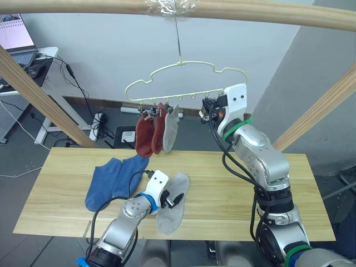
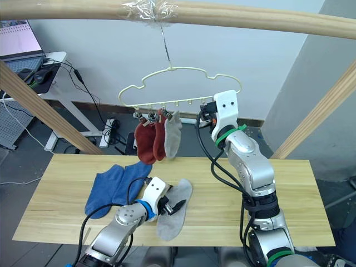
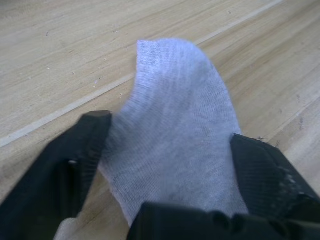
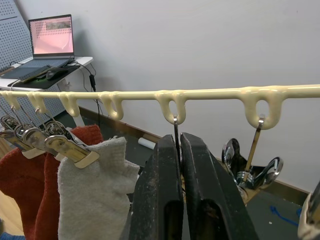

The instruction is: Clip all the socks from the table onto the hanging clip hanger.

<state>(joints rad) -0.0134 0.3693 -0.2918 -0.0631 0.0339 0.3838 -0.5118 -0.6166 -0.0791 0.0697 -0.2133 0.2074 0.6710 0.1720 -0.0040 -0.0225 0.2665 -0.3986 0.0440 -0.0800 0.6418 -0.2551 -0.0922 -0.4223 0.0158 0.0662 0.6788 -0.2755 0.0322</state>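
Observation:
The pale yellow-green clip hanger (image 1: 183, 67) hangs from the top pole. Two rust-red socks (image 1: 146, 136) and one light grey sock (image 1: 171, 129) are clipped to its left part. My right gripper (image 4: 179, 137) is raised at the hanger's right part, shut on the wire of a metal clip (image 4: 175, 131); an empty clip (image 4: 250, 167) hangs beside it. On the table (image 1: 233, 189) lie two blue socks (image 1: 114, 179) and a second light grey sock (image 1: 173, 210). My left gripper (image 3: 170, 135) is low on this grey sock, open, one finger on each side of the fabric.
A round wooden pole (image 1: 261, 14) runs across the top, with slanted poles at the left (image 1: 39, 94) and right (image 1: 325, 108). A desk with a laptop (image 1: 15, 34) stands at the back left. Cables and a power strip (image 1: 99, 119) lie on the floor behind the table.

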